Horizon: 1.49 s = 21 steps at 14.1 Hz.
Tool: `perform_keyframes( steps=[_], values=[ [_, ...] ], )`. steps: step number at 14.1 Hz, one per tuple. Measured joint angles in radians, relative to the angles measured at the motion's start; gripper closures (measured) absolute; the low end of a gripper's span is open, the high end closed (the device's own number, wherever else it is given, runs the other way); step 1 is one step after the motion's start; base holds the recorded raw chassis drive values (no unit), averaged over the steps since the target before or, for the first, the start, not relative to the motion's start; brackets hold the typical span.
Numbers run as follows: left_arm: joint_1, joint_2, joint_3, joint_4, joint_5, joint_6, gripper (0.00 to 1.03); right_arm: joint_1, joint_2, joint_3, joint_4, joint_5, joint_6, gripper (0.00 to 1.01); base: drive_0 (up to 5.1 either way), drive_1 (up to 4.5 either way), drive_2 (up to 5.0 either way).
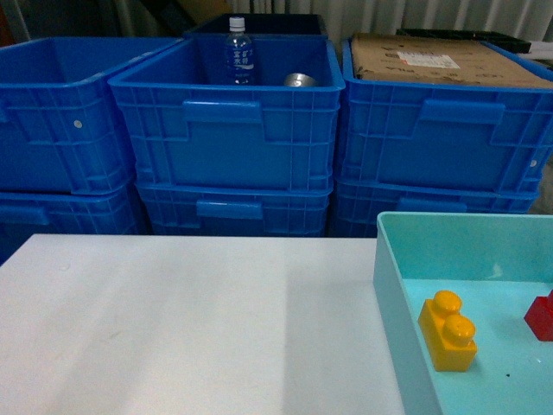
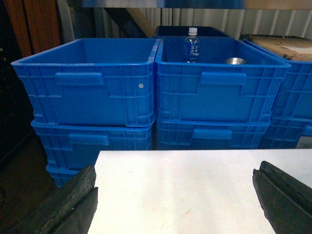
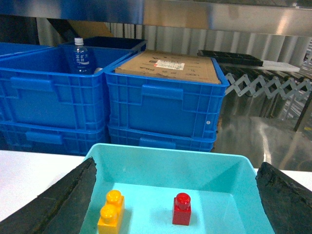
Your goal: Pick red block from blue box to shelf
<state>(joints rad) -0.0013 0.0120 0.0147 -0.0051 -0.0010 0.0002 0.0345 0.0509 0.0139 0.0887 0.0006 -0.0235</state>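
While the small bright red studded plastic block (image 3: 182,209) stands upright inside the shallow pale turquoise plastic tray (image 3: 165,163), beside a yellow 2-stud brick (image 3: 110,212), both the right gripper (image 3: 175,204) and left gripper (image 2: 175,197) hover with fingers spread apart, holding nothing.

At the right edge of my head view, the frame is cutting off the red block (image 1: 542,317), leaving much of it showing, and it is cropping the blue box (image 1: 393,285) too. In my wrist views, the bottom corners are showing only parts of my fingers (image 2: 68,207), (image 3: 61,200). The bottle (image 1: 239,52) label is too small to read.
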Motion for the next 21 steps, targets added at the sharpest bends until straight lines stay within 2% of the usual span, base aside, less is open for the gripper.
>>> perform_keyframes(
  steps=[1, 3, 6, 7, 10, 12, 14, 15, 16, 18, 19, 21],
  values=[
    [0.000, 0.000, 0.000, 0.000, 0.000, 0.000, 0.05, 0.008, 0.068, 0.000, 0.066, 0.010, -0.006, 0.03, 0.0, 0.00, 0.0],
    [0.000, 0.000, 0.000, 0.000, 0.000, 0.000, 0.05, 0.019, 0.284, 0.002, 0.268, 0.006, -0.023, 0.03, 0.0, 0.00, 0.0],
    [0.000, 0.000, 0.000, 0.000, 0.000, 0.000, 0.05, -0.006, 0.665, 0.073, 0.537, -0.030, -0.047, 0.03, 0.0, 0.00, 0.0],
    [0.000, 0.000, 0.000, 0.000, 0.000, 0.000, 0.05, -0.032, 0.763, 0.104, 0.576, -0.053, -0.046, 0.03, 0.0, 0.00, 0.0],
    [0.000, 0.000, 0.000, 0.000, 0.000, 0.000, 0.05, -0.090, 1.014, 0.172, 0.676, -0.053, -0.045, 0.03, 0.0, 0.00, 0.0],
    [0.000, 0.000, 0.000, 0.000, 0.000, 0.000, 0.05, -0.096, 1.123, 0.205, 0.714, -0.053, -0.047, 0.03, 0.0, 0.00, 0.0],
    [0.000, 0.000, 0.000, 0.000, 0.000, 0.000, 0.05, -0.085, 1.220, 0.253, 0.695, -0.053, -0.043, 0.03, 0.0, 0.00, 0.0],
    [0.000, 0.000, 0.000, 0.000, 0.000, 0.000, 0.05, -0.071, 1.276, 0.289, 0.677, -0.047, -0.029, 0.03, 0.0, 0.00, 0.0],
    [0.000, 0.000, 0.000, 0.000, 0.000, 0.000, 0.05, -0.049, 1.336, 0.323, 0.694, -0.022, -0.029, 0.03, 0.0, 0.00, 0.0],
    [0.000, 0.000, 0.000, 0.000, 0.000, 0.000, 0.05, -0.011, 1.439, 0.376, 0.684, -0.003, -0.028, 0.03, 0.0, 0.00, 0.0],
    [0.000, 0.000, 0.000, 0.000, 0.000, 0.000, 0.05, 0.017, 1.497, 0.395, 0.687, 0.030, -0.031, 0.03, 0.0, 0.00, 0.0],
    [0.000, 0.000, 0.000, 0.000, 0.000, 0.000, 0.05, 0.079, 1.591, 0.443, 0.682, 0.068, -0.049, 0.03, 0.0, 0.00, 0.0]
  ],
)
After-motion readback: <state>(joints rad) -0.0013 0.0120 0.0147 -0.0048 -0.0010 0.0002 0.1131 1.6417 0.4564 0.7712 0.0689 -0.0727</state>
